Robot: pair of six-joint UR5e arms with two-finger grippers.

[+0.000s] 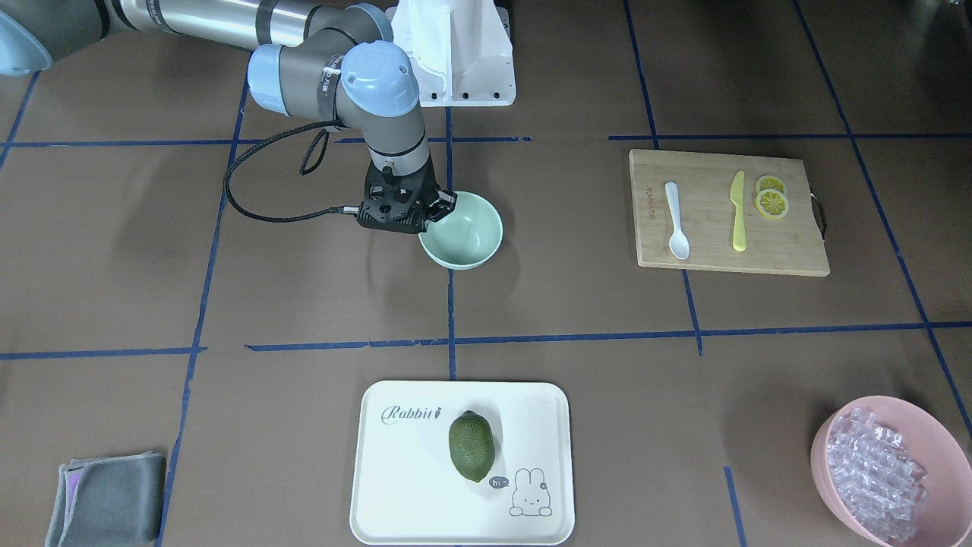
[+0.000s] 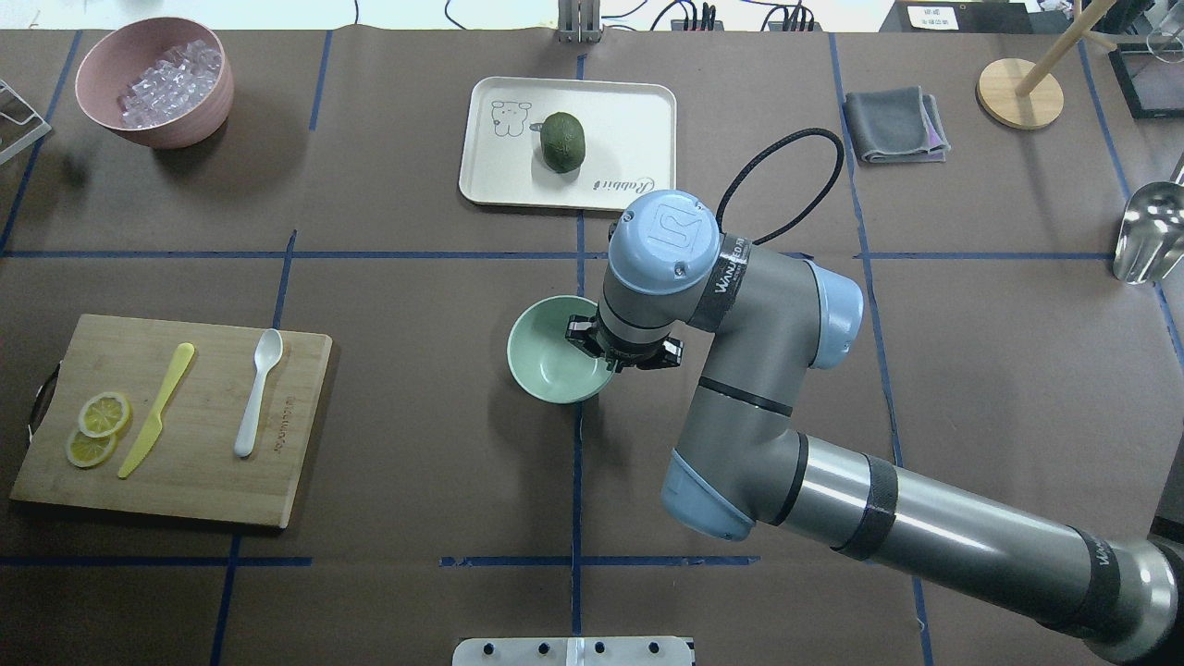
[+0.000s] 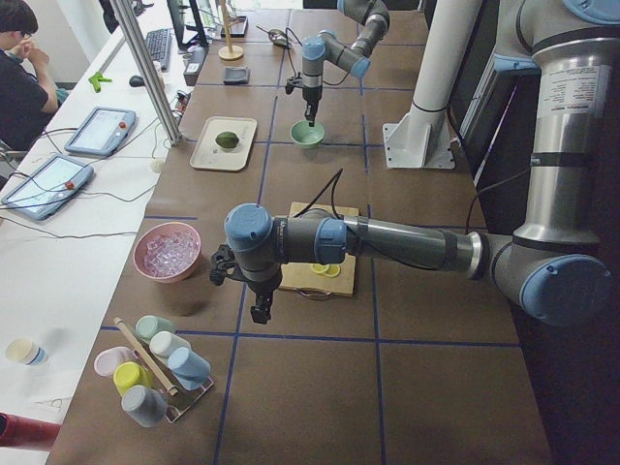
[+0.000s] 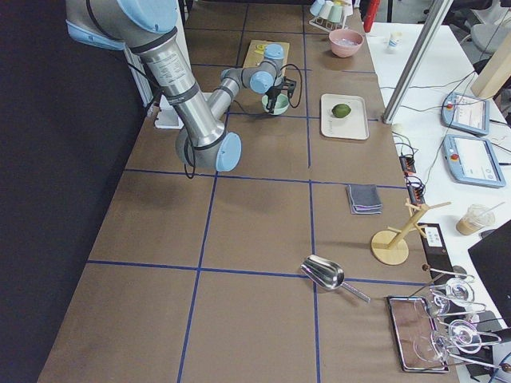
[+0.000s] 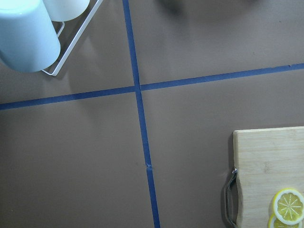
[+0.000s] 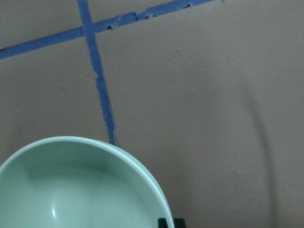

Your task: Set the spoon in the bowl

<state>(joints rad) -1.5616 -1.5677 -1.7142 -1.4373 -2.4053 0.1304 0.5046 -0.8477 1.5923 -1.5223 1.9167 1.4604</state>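
Note:
The white spoon (image 1: pixel 676 220) lies on a wooden cutting board (image 1: pixel 721 258), scoop toward the operators' side; it also shows in the overhead view (image 2: pixel 254 388). The mint-green bowl (image 1: pixel 467 235) stands on the table at the centre tape line and holds nothing. My right gripper (image 1: pixel 444 203) is at the bowl's rim on the robot's right, and its fingertips (image 6: pixel 166 222) look pinched together on that rim. My left gripper (image 3: pixel 260 312) hangs over the table beyond the cutting board's end, far from the spoon. I cannot tell whether it is open or shut.
A yellow knife (image 1: pixel 738 213) and lemon slices (image 1: pixel 771 199) share the board. A white tray (image 1: pixel 395 501) holds a green fruit (image 1: pixel 471 446). A pink bowl (image 1: pixel 828 456) of ice-like cubes, a grey cloth (image 1: pixel 106 497) and a cup rack (image 3: pixel 155 373) stand around.

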